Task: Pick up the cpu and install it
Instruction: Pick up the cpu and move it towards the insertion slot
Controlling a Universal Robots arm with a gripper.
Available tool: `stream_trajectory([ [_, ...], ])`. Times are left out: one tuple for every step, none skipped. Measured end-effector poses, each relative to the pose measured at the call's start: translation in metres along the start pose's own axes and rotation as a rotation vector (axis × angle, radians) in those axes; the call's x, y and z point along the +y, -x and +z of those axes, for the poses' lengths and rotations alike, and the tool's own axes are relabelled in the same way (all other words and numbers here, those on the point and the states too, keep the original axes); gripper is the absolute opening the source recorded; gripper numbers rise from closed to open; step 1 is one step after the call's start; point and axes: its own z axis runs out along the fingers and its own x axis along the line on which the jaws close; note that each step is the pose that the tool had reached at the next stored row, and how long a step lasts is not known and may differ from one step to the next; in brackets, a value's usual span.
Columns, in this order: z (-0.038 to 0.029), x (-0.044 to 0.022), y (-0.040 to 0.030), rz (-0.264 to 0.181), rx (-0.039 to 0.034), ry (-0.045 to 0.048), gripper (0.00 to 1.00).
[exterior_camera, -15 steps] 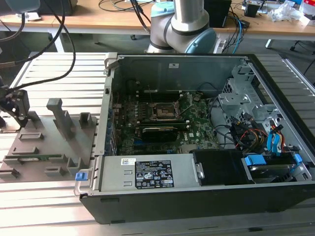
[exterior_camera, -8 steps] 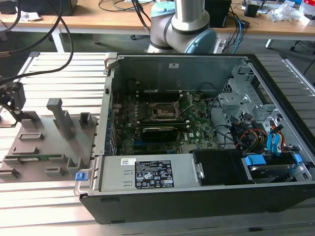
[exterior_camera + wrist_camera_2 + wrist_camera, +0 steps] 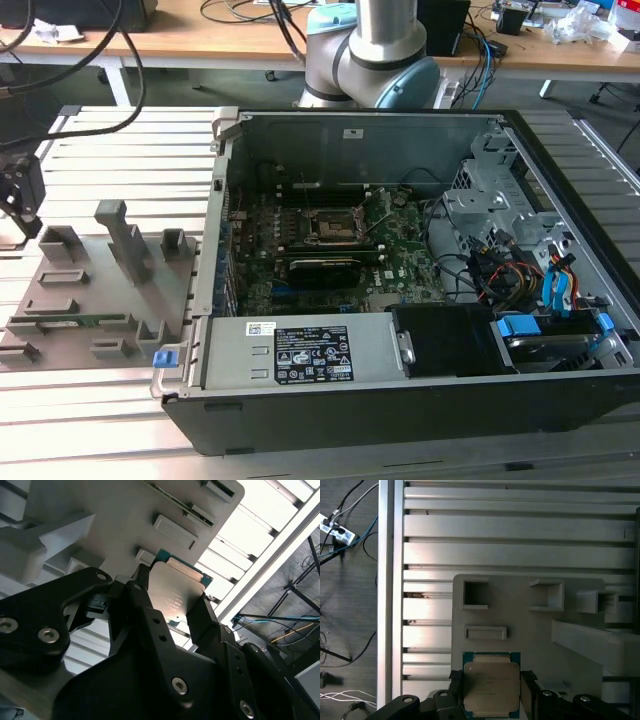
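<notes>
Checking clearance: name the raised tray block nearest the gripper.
The low flat oblong block beside the cpu in the gripper; the hollow square ones lie farther off.

This is a robotics lab set up for computer assembly. Under the gripper (image 3: pixel 491 690) lies a table of silver slatted aluminium profiles (image 3: pixel 520 527), carrying a grey plastic fixture tray with upright blocks (image 3: pixel 100 290). Farther from the gripper, beside the tray, stands an open black desktop computer case (image 3: pixel 400 400) with its green motherboard (image 3: pixel 400 255) exposed. Beyond the case are the silver and pale-blue robot arm base (image 3: pixel 380 60) and a long wooden workbench (image 3: pixel 200 45). Near the gripper, off the table's edge, loose white wires (image 3: pixel 340 696) trail over the dark floor.
</notes>
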Motion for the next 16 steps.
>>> stream_trajectory([
  [-0.0022,0.0,0.0,0.0,0.0,0.0,0.55],
  [-0.0054,0.0,0.0001,0.0,0.0,0.0,0.55],
  [-0.0078,0.0,0.0001,0.0,0.0,0.0,0.55],
  [-0.0107,0.0,0.0001,0.0,0.0,0.0,0.55],
  [-0.0143,-0.0001,0.0002,0.0,0.0,-0.0001,0.55],
  [-0.0195,-0.0001,0.0003,0.0,0.0,0.0,0.55],
  [-0.0232,-0.0001,0.0003,0.0,0.0,0.0,0.55],
  [-0.026,-0.0001,0.0003,0.0,0.0,0.0,0.55],
  [-0.0292,-0.0002,0.0004,0.0,0.0,0.0,0.55],
  [-0.0321,-0.0002,0.0004,0.0,0.0001,0.0,0.55],
  [-0.0341,-0.0002,0.0004,0.0,0.0001,0.0,0.55],
  [-0.0373,-0.0002,0.0004,0.0,0.0,0.0,0.55],
  [-0.0398,-0.0002,0.0005,0.0,0.0001,-0.0001,0.55],
  [-0.0427,-0.0003,0.0005,0.0,0.0,0.0,0.55],
  [-0.045,-0.0002,0.0005,0.0,0.0,0.0,0.55],
  [-0.0474,-0.0003,0.0006,0.0,0.0001,-0.0001,0.55],
])
